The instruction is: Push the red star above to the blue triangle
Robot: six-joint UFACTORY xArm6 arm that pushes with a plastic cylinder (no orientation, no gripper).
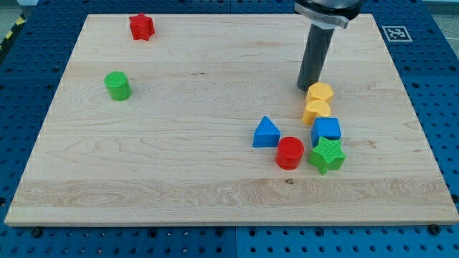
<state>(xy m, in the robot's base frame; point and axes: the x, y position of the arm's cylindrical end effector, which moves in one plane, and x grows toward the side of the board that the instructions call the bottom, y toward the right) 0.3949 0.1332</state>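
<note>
Red star [142, 26] unmoved at the view's top left; push not yet begun.
Blue triangle [266, 133] lay well apart, lower centre, just beside the red cylinder [290, 153]; my tip [308, 87] stood far right, just beside the yellow heart [319, 102]; no jaws exist to report, the arm ending in a plain rod.

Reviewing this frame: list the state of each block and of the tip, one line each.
red star: upright, alone near the board's top-left corner.
green cylinder: standing, alone at the view's left.
blue triangle: upright, just left of the red cylinder.
red cylinder: standing, close beside the green star.
green star: against the blue cube.
blue cube: below the yellow heart.
yellow heart: lying flat.
my tip: down, just above-left of the yellow heart, far from the red star.
</note>
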